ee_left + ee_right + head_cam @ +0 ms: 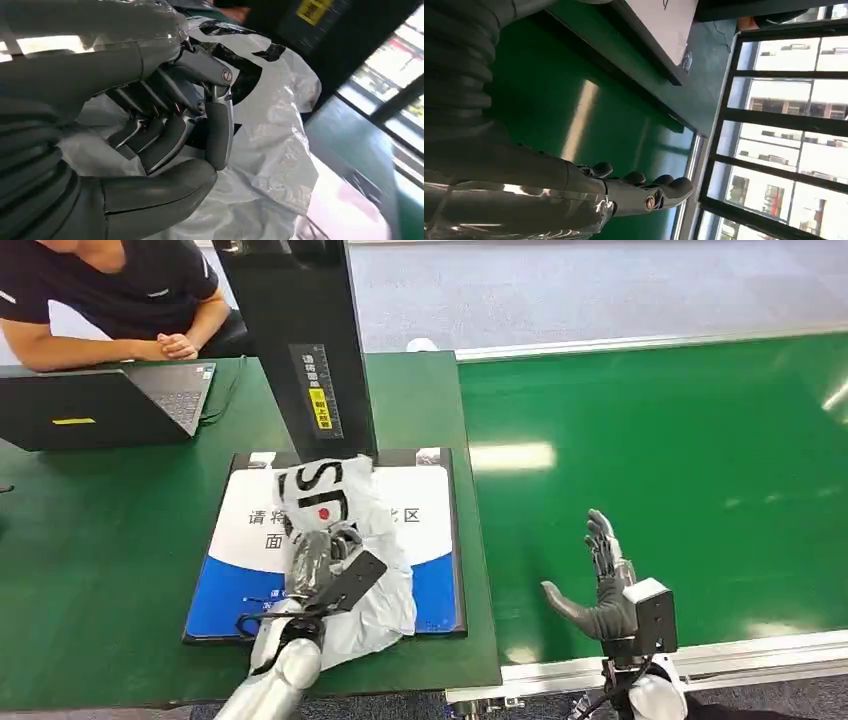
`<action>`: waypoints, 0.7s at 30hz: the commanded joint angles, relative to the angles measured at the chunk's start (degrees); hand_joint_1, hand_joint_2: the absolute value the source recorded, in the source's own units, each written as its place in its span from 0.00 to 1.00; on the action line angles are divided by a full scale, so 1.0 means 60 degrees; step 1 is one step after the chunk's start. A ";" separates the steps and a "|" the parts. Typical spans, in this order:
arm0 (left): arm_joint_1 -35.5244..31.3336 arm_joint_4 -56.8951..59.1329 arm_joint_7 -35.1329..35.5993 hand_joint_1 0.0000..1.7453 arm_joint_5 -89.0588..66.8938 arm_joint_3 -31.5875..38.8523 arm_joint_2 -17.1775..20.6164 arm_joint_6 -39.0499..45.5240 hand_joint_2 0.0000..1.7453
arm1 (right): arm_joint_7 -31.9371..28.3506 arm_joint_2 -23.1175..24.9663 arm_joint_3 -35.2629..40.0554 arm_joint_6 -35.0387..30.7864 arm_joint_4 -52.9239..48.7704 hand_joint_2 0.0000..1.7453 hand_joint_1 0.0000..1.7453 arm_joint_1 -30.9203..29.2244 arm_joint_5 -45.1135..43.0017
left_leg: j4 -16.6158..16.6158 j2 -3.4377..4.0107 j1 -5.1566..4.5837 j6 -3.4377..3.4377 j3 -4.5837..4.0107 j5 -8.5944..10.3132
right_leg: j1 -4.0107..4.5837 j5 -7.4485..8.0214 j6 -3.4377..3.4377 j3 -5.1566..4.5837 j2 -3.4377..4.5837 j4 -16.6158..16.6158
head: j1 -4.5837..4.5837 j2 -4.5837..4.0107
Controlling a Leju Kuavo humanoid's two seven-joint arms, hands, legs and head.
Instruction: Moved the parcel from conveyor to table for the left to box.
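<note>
The left arm reaches forward, its left hand [318,565] held level with fingers [218,131] curled against the thumb, pinching the parcel [370,540]. The right hand [600,585] is raised, palm inward, fingers straight and apart, thumb out.

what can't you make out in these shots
- Head view: the mat's printed text is covered by the white parcel and left hand.
- Left wrist view: the fingers hide the parcel's black print.
- Head view: the person is cut off by the top edge.
</note>
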 commanded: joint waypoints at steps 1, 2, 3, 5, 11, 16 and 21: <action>0.0309 0.0043 -0.0024 1.00 -0.0134 0.1104 0.0374 -0.0074 1.00 | 0.0037 0.0224 -0.0296 0.0013 0.0080 1.00 0.00 0.0122 -0.0029 | -0.0018 0.0009 -0.0001 -0.0003 0.0028 -0.0004 | 0.0002 0.0000 -0.0016 0.0016 0.0007 -0.0010 | -0.0003 0.0000; 0.0309 0.0043 -0.0024 1.00 -0.0134 0.1104 0.0374 -0.0074 1.00 | 0.0037 0.0224 -0.0296 0.0013 0.0080 1.00 0.00 0.0122 -0.0029 | -0.0012 0.0007 -0.0001 -0.0002 0.0021 -0.0004 | 0.0001 0.0000 -0.0011 0.0014 0.0006 -0.0007 | 0.0000 0.0000; 0.0309 0.0043 -0.0024 1.00 -0.0134 0.1104 0.0374 -0.0074 1.00 | 0.0037 0.0224 -0.0296 0.0013 0.0080 1.00 0.00 0.0122 -0.0029 | -0.0020 0.0010 -0.0002 -0.0002 0.0032 -0.0004 | 0.0001 0.0001 -0.0015 0.0021 0.0008 -0.0012 | 0.0000 0.0000; 0.0309 0.0043 -0.0024 1.00 -0.0134 0.1104 0.0374 -0.0074 1.00 | 0.0037 0.0224 -0.0296 0.0013 0.0080 1.00 0.00 0.0122 -0.0029 | -0.0011 0.0007 0.0000 -0.0001 0.0018 -0.0002 | -0.0001 0.0002 -0.0009 0.0012 0.0006 -0.0007 | 0.0000 0.0000; 0.0309 0.0043 -0.0024 1.00 -0.0134 0.1104 0.0374 -0.0074 1.00 | 0.0037 0.0224 -0.0296 0.0013 0.0080 1.00 0.00 0.0122 -0.0029 | -0.0013 0.0005 -0.0002 -0.0002 0.0022 -0.0002 | -0.0008 0.0000 -0.0010 0.0016 0.0003 -0.0005 | 0.0000 0.0000; 0.0309 0.0043 -0.0024 1.00 -0.0134 0.1104 0.0374 -0.0074 1.00 | 0.0037 0.0224 -0.0296 0.0013 0.0080 1.00 0.00 0.0122 -0.0029 | -0.0016 0.0007 0.0000 -0.0003 0.0029 -0.0003 | -0.0004 0.0000 -0.0015 0.0021 0.0004 -0.0008 | 0.0000 0.0000; 0.0690 -0.0567 -0.0048 1.00 0.0010 0.2297 0.0469 0.0910 1.00 | 0.0003 0.0277 -0.0396 0.0006 -0.0021 1.00 0.00 0.0387 -0.0135 | -0.0022 0.0015 0.0000 -0.0004 0.0040 -0.0007 | -0.0003 -0.0001 -0.0018 0.0027 0.0013 -0.0012 | 0.0000 0.0000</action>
